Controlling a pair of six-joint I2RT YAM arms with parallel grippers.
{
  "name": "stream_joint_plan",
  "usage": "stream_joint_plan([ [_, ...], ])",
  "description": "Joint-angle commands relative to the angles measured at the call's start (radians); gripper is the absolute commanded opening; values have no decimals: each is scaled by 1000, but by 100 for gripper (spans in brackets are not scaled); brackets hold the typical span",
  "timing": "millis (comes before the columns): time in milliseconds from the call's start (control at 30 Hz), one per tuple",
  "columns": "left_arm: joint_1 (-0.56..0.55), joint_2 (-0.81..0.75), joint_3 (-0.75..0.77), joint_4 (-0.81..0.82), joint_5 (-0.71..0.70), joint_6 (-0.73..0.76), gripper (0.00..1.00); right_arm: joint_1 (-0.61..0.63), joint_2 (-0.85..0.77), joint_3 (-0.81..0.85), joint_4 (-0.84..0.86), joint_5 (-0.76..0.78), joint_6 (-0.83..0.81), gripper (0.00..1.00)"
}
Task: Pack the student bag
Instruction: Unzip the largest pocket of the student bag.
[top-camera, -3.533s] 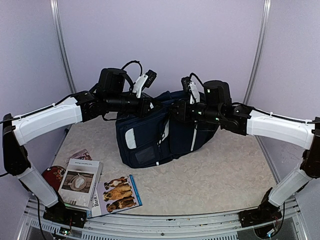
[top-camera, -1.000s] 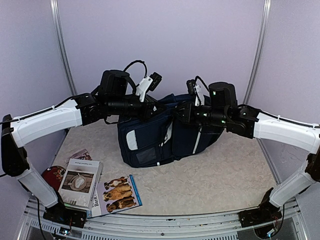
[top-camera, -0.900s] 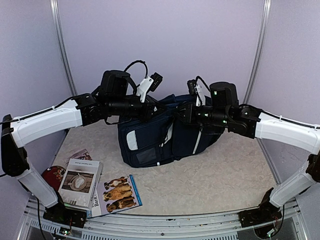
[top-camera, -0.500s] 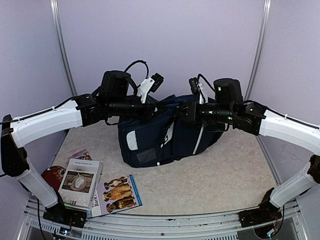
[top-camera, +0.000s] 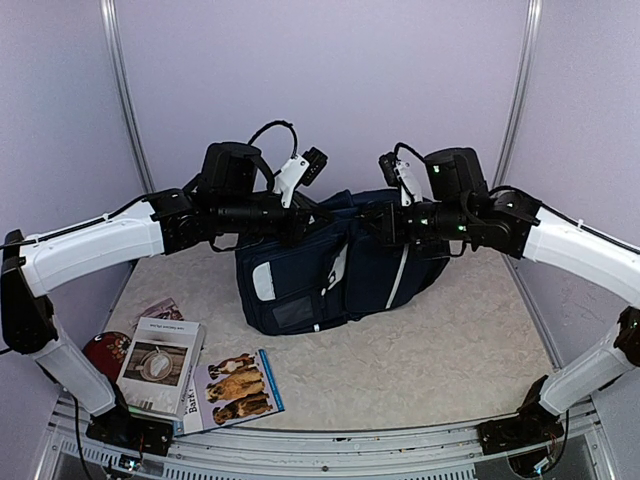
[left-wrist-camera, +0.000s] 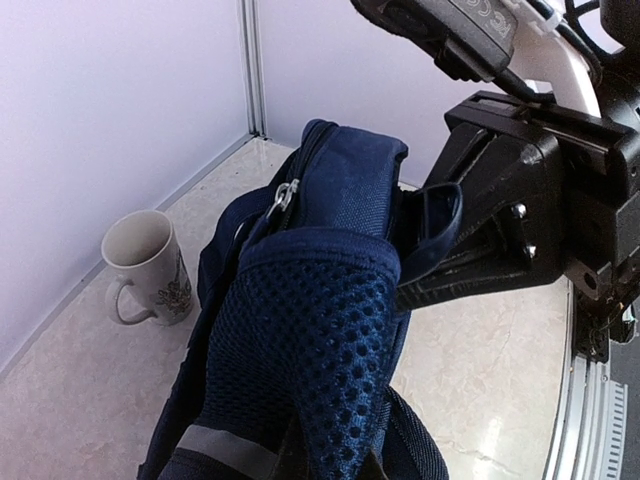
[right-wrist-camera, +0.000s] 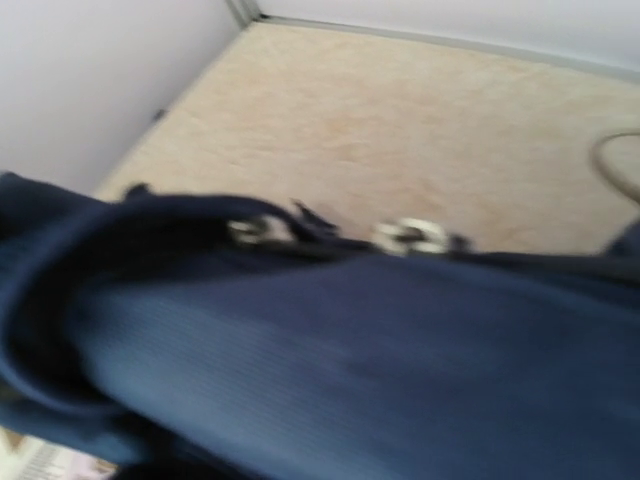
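The student bag (top-camera: 320, 275), navy with white trim stripes, stands half raised in the middle of the table. My left gripper (top-camera: 303, 218) is shut on its top left edge. In the left wrist view, blue mesh padding of the student bag (left-wrist-camera: 300, 330) fills the space at my jaws and hides the fingers. My right gripper (top-camera: 378, 222) is shut at the top right, where a navy handle loop (left-wrist-camera: 442, 212) sits pinched against its black fingers. The right wrist view is blurred: the student bag (right-wrist-camera: 350, 370) fills it, with two metal zip pulls (right-wrist-camera: 410, 236) along its edge.
A white patterned mug (left-wrist-camera: 145, 265) stands behind the bag near the back wall. Near the front left lie a grey-covered book (top-camera: 160, 365), a booklet with dogs on it (top-camera: 240, 388) and a dark red round thing (top-camera: 105, 352). Purple walls close in the table.
My right wrist has risen and drawn a little to the right, pulling the bag's top right with it. The left arm has hardly moved. The bag stands no taller than before.
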Motion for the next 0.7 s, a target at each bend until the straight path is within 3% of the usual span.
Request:
stream_joint_plan([
  [0,-5,-44,1,29,4,34,0,-50,-56,44,-159,157,-134,0],
  [200,14,-80,-14,33,22,51,0,-209,-134,-9,-228,126,-206,0],
  [400,102,-154,-107,169,201,-39,0,-361,-186,-49,-262,90,-270,0],
  [533,113,-182,-151,216,264,-39,0,-389,-189,-36,-256,17,-315,0],
  [667,110,-226,-208,318,341,-44,0,-390,-138,81,-297,-63,-384,0],
])
